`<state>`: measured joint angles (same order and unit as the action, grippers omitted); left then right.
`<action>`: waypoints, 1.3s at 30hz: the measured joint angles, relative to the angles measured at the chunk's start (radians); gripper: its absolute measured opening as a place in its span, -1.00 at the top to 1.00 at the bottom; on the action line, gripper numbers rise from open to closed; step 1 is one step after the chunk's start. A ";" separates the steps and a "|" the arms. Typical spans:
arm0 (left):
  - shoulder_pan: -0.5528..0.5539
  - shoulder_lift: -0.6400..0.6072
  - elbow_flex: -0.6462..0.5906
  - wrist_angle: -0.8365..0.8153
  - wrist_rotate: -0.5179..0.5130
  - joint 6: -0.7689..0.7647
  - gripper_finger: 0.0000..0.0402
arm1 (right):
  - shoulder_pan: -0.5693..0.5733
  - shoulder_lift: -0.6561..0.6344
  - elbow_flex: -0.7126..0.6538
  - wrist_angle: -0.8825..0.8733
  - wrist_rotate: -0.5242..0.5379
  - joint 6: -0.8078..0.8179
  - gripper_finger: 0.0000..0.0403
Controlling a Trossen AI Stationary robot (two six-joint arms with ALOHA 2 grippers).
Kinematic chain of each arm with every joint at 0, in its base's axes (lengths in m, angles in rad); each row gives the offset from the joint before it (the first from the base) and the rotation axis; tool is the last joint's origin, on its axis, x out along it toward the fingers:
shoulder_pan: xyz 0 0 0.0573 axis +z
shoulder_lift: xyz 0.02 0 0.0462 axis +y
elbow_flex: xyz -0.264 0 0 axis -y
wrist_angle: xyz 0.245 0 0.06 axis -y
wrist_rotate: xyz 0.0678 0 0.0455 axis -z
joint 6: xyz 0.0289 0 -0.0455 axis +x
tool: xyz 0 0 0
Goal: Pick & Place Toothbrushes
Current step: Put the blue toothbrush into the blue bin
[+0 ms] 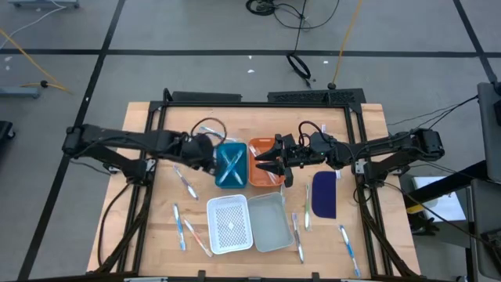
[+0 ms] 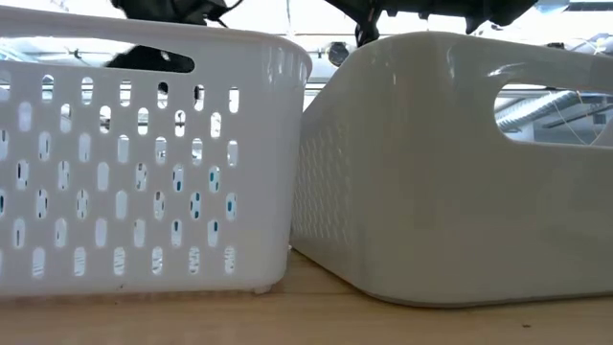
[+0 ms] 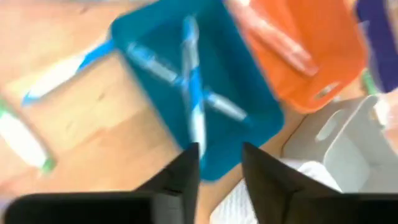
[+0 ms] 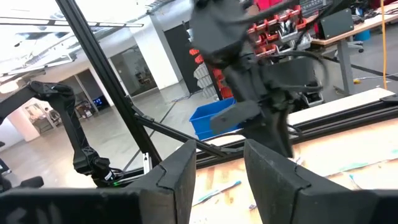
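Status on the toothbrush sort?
Left gripper empty, jaws apart, beside teal tray holding two crossed toothbrushes. Right gripper over orange tray, nothing held. Nothing blocking.

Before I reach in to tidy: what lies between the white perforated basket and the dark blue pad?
In the high view, the plain white bin and two toothbrushes lie between the perforated basket and the pad.

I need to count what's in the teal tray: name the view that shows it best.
The left wrist view: the teal tray is in the middle of it, with crossed toothbrushes inside. The high view shows the tray small; the low and right wrist views don't show it.
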<state>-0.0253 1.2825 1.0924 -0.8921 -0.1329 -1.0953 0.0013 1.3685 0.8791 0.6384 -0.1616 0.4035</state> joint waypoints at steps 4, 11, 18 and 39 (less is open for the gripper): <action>-0.068 -0.005 0.000 -0.099 -0.058 -0.116 0.87 | 0.000 0.000 0.000 0.000 0.000 0.002 0.37; -0.151 -0.006 0.000 -0.238 -0.049 -0.326 0.97 | 0.000 0.000 0.000 0.000 0.000 0.002 0.37; -0.331 0.012 0.000 -0.289 0.056 -0.647 0.99 | 0.000 0.000 0.000 -0.001 0.000 0.003 0.37; -0.725 0.053 -0.194 -0.267 0.136 0.279 0.98 | -0.001 0.000 0.000 0.000 -0.026 0.003 0.37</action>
<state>-0.7505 1.3354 0.8980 -1.1586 0.0035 -0.8165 0.0006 1.3685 0.8791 0.6380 -0.1879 0.4065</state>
